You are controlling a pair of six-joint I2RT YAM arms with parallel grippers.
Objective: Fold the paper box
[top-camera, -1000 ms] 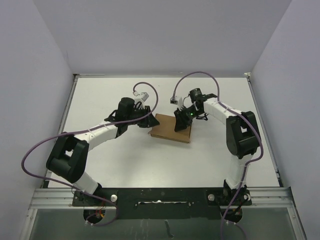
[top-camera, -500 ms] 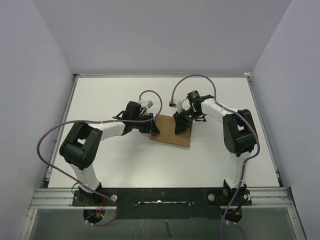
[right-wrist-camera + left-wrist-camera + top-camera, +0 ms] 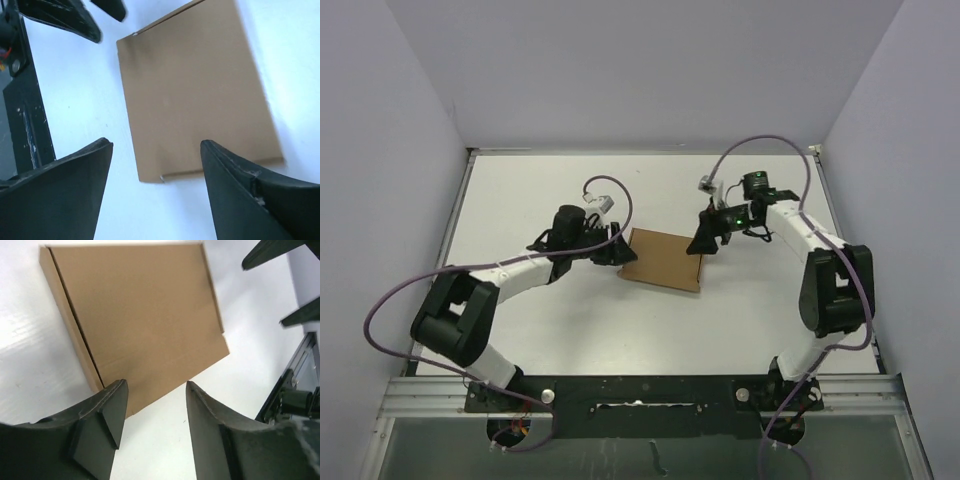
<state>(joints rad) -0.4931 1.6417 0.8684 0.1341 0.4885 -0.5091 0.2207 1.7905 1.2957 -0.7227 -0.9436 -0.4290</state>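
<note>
The paper box (image 3: 663, 258) lies flat and closed on the white table, a plain brown rectangle with a folded side strip along one edge. My left gripper (image 3: 617, 249) stands just off its left edge, open with nothing between its fingers. In the left wrist view the paper box (image 3: 140, 320) fills the space ahead of the left gripper (image 3: 156, 387). My right gripper (image 3: 704, 243) hovers at the box's right corner, also open and empty. The right wrist view shows the paper box (image 3: 195, 95) beyond the wide-spread right gripper (image 3: 156, 144), which does not touch it.
A black metal rail (image 3: 640, 392) runs along the near table edge. Grey walls enclose the white table (image 3: 520, 190) on three sides. Purple cables (image 3: 400, 290) loop off both arms.
Both grippers have opened and drawn back off the box. The right arm swung out to the right and the left arm pulled slightly left. The box stays flat in place.
</note>
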